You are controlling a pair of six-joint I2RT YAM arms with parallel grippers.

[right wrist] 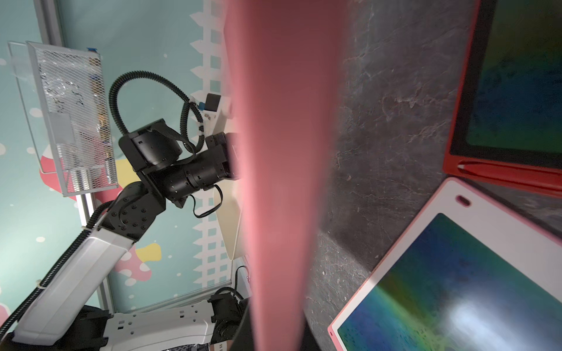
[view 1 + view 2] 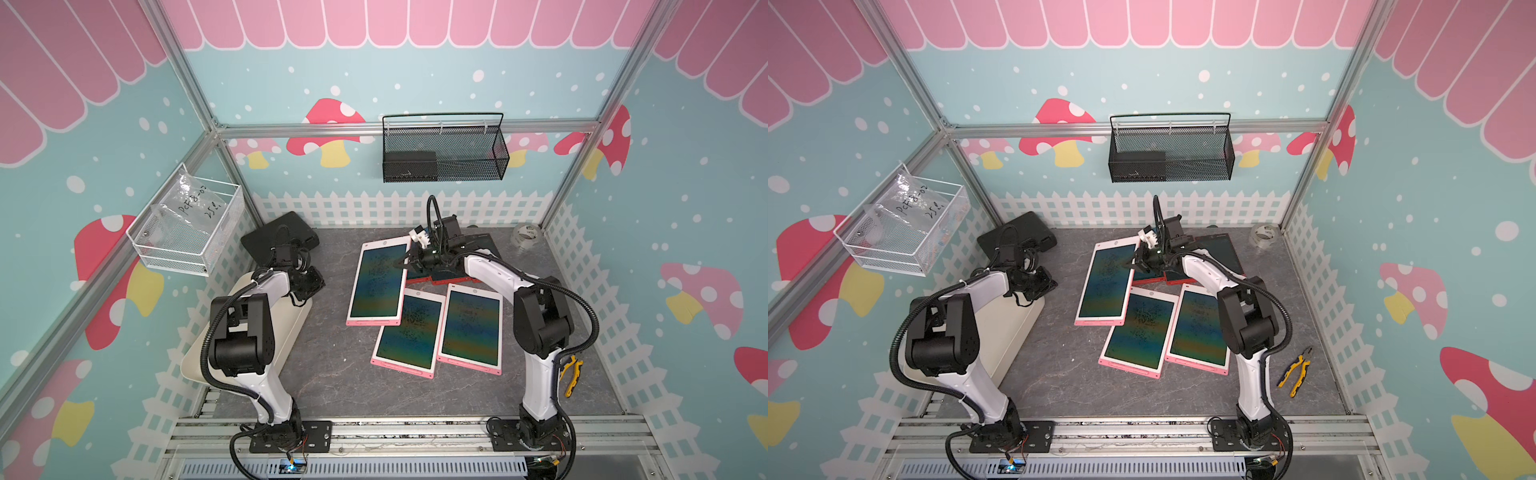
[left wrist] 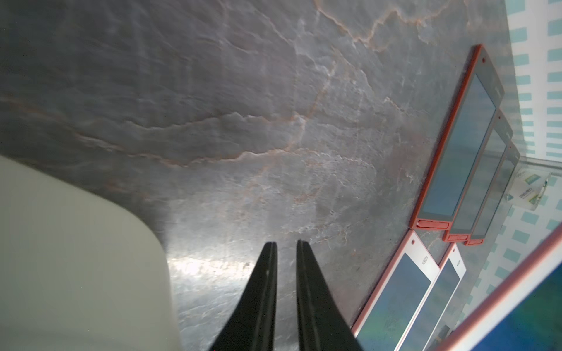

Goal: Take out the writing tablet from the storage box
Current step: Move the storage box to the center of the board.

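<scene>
Right tool [image 2: 408, 262] is clamped on the pink writing tablet [image 2: 376, 286], pinching its 3 o'clock long edge near the far end. The right wrist view has that pink slab down the middle, blurred. In both top views the tablet lies at 9 o'clock from the tool, long axis roughly 12–6, leaning a touch toward 1–7.

It's already out of the storage box [image 2: 291, 328], which sits well apart at 9 o'clock, mostly hidden under the left arm. Left tool [image 3: 286, 243] hovers by the box's far corner, jaws a narrow slit apart, nothing between them. So the right arm owns this; my guess is set-down comes next.

Catch: the tablet's 5 o'clock corner laps over the middle pink tablet [image 2: 409, 332], and I can't tell if they touch. Third pink tablet [image 2: 469, 328] is just beside that one, and the red tablets [image 3: 456, 146] lie at 12 o'clock under the right wrist. Counter [image 2: 332, 374] is flat grey stone-look. The bare strip between box and tablets looks like free room.
</scene>
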